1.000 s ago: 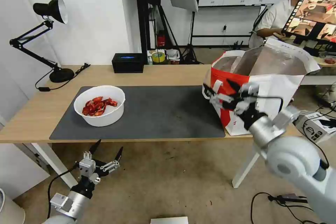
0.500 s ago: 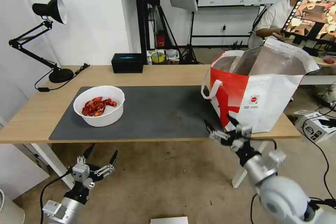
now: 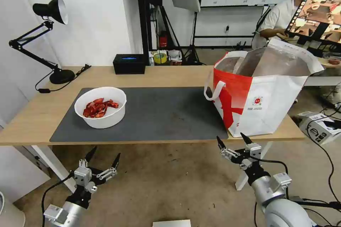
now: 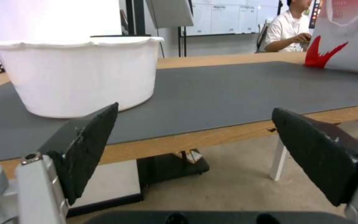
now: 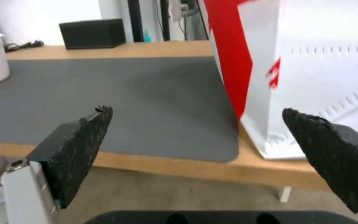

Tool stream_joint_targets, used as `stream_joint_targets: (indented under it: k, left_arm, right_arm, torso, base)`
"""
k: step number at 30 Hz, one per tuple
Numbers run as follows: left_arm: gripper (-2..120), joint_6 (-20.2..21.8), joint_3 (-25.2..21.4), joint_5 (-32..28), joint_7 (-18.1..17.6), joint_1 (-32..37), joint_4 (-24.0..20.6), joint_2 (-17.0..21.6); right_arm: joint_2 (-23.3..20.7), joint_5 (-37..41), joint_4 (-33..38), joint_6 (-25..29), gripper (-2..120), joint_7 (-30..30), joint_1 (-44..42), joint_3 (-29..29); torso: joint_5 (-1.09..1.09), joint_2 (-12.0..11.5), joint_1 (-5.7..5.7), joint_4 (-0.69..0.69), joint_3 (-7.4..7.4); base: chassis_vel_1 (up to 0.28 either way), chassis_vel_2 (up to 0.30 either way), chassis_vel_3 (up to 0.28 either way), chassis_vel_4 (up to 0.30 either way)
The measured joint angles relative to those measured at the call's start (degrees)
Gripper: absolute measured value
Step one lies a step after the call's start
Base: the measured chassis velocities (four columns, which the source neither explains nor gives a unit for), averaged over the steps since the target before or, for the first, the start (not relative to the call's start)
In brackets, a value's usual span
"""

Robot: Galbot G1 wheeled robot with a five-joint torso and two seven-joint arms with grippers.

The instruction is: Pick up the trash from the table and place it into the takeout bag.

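On the left half of the dark grey mat (image 3: pixel 156 113) I have the white round bowl (image 3: pixel 100 107) sitting upright, its rim slightly wavy, with a heap of red crayfish shells (image 3: pixel 96 108) inside. From the left wrist view the bowl (image 4: pixel 84 77) shows plain white, slightly tapered walls and rests flat on the mat. The mat lies on the light-wood table (image 3: pixel 32 117), whose white leg (image 3: pixel 248 173) shows under the right end.

At the table's right end stands the takeout bag (image 3: pixel 263 92), boxy and open at the top, with a silver foil lining, a red side panel facing the bowl, a white loop handle hanging off that side, and a small round red logo on its white front. Its near corner overlaps the mat's right edge. Bowl and bag are well apart.

My left gripper (image 3: pixel 103 155) hangs below the table's front edge, under the bowl, fingers spread wide and holding nothing. My right gripper (image 3: pixel 232 142) sits just below the front edge beneath the bag's near corner, fingers likewise spread and bare.
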Motion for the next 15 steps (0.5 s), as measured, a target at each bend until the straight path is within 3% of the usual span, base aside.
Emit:
stream_joint_targets:
  k: [15]
  left_arm:
    - [100, 0.11, -0.16, -0.14, 0.04, -0.51, 0.57, 0.37]
  right_arm:
    - [0.59, 0.00, -2.29, -1.54, 100, 0.54, 1.34, -1.84]
  torso:
    - [0.00, 0.00, 0.00, 0.00, 0.00]
  base:
    - [0.000, 0.000, 0.000, 0.000]
